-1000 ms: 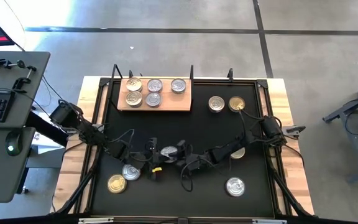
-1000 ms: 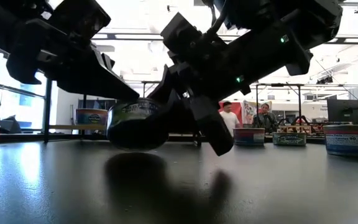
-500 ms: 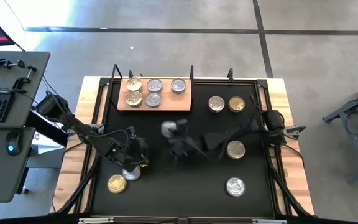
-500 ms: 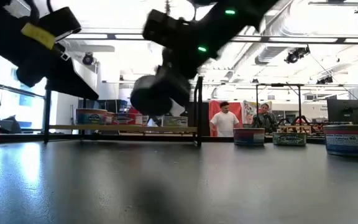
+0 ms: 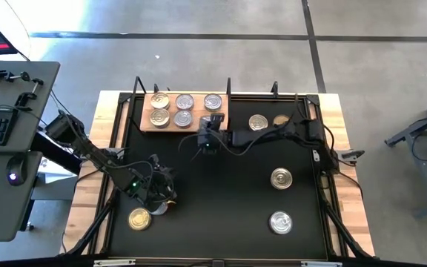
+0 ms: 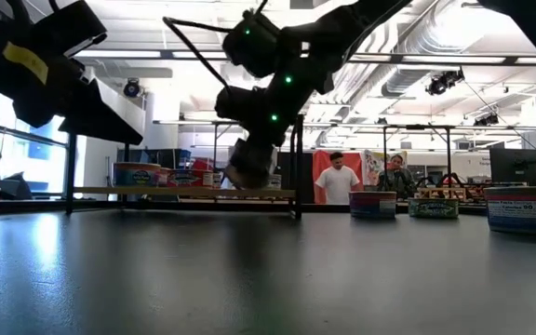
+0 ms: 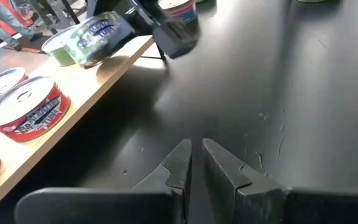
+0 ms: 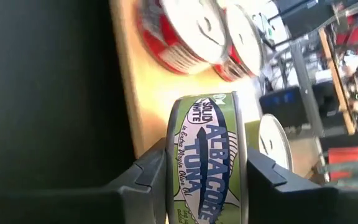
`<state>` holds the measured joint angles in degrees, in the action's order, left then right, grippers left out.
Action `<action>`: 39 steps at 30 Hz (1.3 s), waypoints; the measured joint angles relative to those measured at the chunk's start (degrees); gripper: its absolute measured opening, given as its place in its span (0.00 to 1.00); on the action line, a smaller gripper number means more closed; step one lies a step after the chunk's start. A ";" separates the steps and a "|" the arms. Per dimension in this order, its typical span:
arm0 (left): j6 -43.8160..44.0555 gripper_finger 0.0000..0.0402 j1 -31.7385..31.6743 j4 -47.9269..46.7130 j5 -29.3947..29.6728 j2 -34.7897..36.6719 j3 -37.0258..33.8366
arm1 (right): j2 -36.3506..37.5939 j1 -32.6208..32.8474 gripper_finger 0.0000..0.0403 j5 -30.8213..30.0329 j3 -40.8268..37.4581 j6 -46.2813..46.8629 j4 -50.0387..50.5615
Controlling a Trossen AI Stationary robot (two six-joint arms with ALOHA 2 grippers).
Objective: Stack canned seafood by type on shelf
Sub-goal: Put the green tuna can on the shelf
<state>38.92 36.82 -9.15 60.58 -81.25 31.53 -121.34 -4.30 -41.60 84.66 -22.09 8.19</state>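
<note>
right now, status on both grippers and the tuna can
Right gripper shut on albacore tuna can, carried at the wooden shelf's front edge. Left gripper shut, empty, over the black table. Nothing in the way.

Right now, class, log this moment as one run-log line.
right gripper: shut on albacore tuna can, at shelf edge | left gripper: shut, empty, over table

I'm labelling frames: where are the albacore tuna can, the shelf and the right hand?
albacore tuna can [image 8: 205, 163], right wrist view, on its green label.
shelf [image 5: 217, 127], high view, bare wood at its right end.
right hand [image 8: 205, 177], right wrist view, between its fingertips, on the can.
</note>
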 joint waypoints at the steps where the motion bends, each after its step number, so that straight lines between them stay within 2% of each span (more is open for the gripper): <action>1: -0.03 0.08 0.04 0.00 0.00 -0.02 0.00 | 0.00 -0.27 0.30 -0.02 0.00 0.59 0.06; 3: -0.02 0.08 0.04 0.00 0.02 -0.02 0.00 | 0.02 -0.49 0.38 -0.47 0.00 0.29 0.23; 7: -0.02 0.08 0.04 -0.02 0.04 -0.02 0.00 | 0.10 -0.31 0.60 -0.34 0.07 -1.18 0.37; 11: -0.02 0.08 0.04 0.06 0.02 -0.02 0.00 | 1.61 -0.03 0.69 -0.35 0.11 -0.14 2.95; 15: -0.04 0.08 0.04 0.12 0.04 -0.01 -0.04 | 3.55 0.20 0.70 -0.35 0.20 4.77 6.58; 18: -0.07 0.08 0.04 0.34 0.11 -0.02 -0.02 | 5.43 0.28 0.71 0.51 0.17 13.89 8.35; 21: -0.05 0.08 0.05 0.47 0.10 -0.02 -0.02 | 7.95 1.65 0.71 5.42 0.17 19.04 8.77; 24: -0.01 0.08 0.11 1.10 0.09 -0.02 -0.02 | 9.94 5.22 0.71 10.61 0.09 21.53 8.05; 28: -0.22 0.08 0.61 3.21 0.09 -0.02 -0.02 | 12.49 12.63 0.71 11.69 0.04 22.36 11.19; 31: -0.59 0.08 1.34 4.66 0.07 -0.02 -0.02 | 13.84 19.19 0.71 12.29 0.04 24.87 17.87; 35: -3.35 0.08 1.62 7.90 0.07 -0.02 -0.02 | 14.97 28.32 0.71 18.14 0.04 30.44 31.23; 37: -5.08 0.08 1.24 10.65 0.07 -0.02 -0.02 | 14.93 32.62 0.71 19.90 0.02 37.23 38.10; 39: -7.05 0.08 -0.12 13.76 -0.45 -0.02 -0.02 | 14.86 36.31 0.71 20.07 0.00 48.39 46.49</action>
<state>31.86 36.70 4.62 60.13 -81.27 31.51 -106.48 32.01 -21.53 84.66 26.30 54.68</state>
